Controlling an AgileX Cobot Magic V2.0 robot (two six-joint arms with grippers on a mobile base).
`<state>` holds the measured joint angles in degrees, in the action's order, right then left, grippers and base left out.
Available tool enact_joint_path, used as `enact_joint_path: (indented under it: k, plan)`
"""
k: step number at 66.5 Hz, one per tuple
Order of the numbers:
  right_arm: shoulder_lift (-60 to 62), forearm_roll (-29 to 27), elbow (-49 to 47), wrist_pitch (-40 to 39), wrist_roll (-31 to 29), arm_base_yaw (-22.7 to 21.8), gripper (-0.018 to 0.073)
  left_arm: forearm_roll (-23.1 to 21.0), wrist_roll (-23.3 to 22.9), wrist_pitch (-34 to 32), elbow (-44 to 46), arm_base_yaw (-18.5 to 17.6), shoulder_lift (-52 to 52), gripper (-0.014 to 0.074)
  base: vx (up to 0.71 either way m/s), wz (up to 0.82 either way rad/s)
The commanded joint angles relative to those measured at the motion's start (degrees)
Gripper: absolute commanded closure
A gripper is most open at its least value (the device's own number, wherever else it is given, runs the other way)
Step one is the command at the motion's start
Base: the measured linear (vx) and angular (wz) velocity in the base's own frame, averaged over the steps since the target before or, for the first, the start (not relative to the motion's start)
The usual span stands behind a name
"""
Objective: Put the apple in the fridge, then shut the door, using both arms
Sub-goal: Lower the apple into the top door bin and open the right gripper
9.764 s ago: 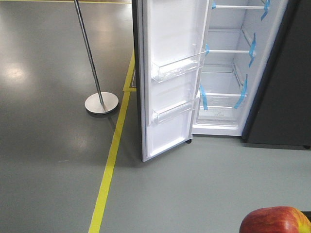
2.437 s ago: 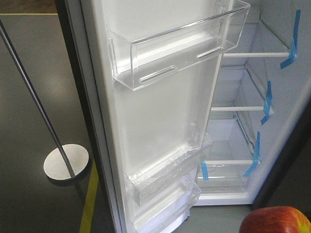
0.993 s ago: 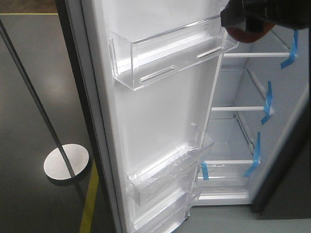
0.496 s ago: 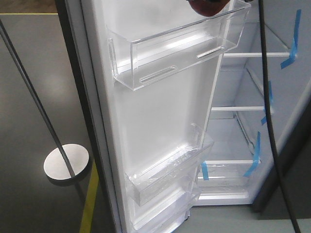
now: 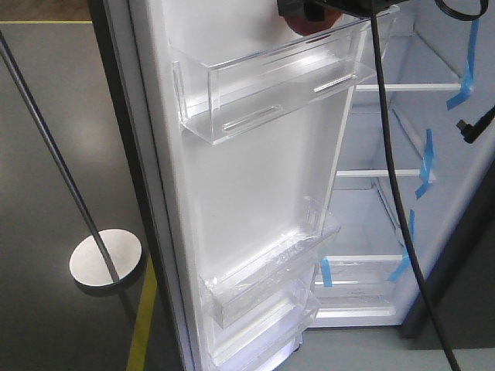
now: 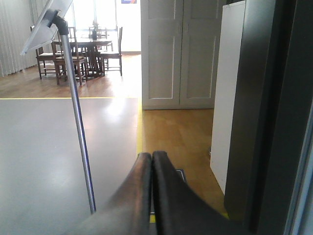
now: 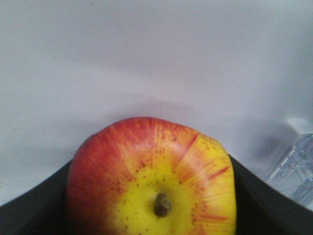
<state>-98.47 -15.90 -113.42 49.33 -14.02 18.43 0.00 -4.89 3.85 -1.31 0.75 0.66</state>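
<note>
The fridge (image 5: 371,224) stands open, showing its white lining, white shelves and blue tape strips. Its door (image 5: 255,178) is swung wide, white inner face with clear bins towards me. At the top edge of the front view my right gripper (image 5: 309,9) is shut on the red apple (image 5: 308,25), just above the upper door bin (image 5: 271,85). In the right wrist view the apple (image 7: 151,181) shows its yellow stem end between the black fingers (image 7: 44,200), close to the white door face. My left gripper (image 6: 152,155) is shut and empty, beside the dark outer face of the door (image 6: 274,117).
A black cable (image 5: 390,178) hangs from the right arm across the fridge opening. A metal stand with a round base (image 5: 104,256) is left of the door, and its pole (image 6: 78,127) shows in the left wrist view. A yellow floor line (image 5: 139,325) runs past it.
The fridge came closer, then my right gripper lifted the apple from the lower right to the top. Over the last second it moved left to above the upper door bin, cable trailing.
</note>
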Motion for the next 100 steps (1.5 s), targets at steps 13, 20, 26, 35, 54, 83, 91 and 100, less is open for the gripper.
enact_joint_path:
  k: [13,20,26,35,54,83,91,100]
  plan:
    - [2.6,-0.2,-2.0,-3.0,-0.4,-0.2,0.0023,0.0,-0.3,-4.6,-0.8,-0.3,0.9,0.0603,0.0,0.0]
    - [3.0,-0.3,-2.0,-2.5,-0.1,-0.2,-0.0043,0.0,-0.3,-4.6,-0.8,-0.3,0.9,0.0603,0.0,0.0]
    - [3.4,-0.3,-2.0,-1.4,0.7,-0.2,-0.0071,0.0,-0.3,-4.6,-0.8,-0.3,0.9,0.0603,0.0,0.0]
    - [4.8,-0.2,-2.0,1.1,0.8,-0.2,-0.0066,0.0,-0.3,-4.6,-0.8,-0.3,0.9,0.0603,0.0,0.0]
    - [12.6,-0.6,2.6,6.3,-0.5,-0.2,-0.0008,0.0,-0.3,-4.6,-0.8,-0.3,0.9,0.0603,0.0,0.0]
    - [38.0,-3.2,38.6,-6.2,-2.9,-0.2,0.0004,0.0,-0.3,-4.6,-0.8,-0.3,0.9,0.0603,0.0,0.0]
    - [45.6,-5.4,48.0,-6.9,-2.9,-0.2,0.0004,0.0,-0.3,-4.6,-0.8,-0.3,0.9,0.0603,0.0,0.0]
    - [54.5,-7.6,57.4,-6.4,-2.9,-0.2,0.0004,0.0,-0.3,-4.6,-0.8,-0.3,0.9,0.0603,0.0,0.0]
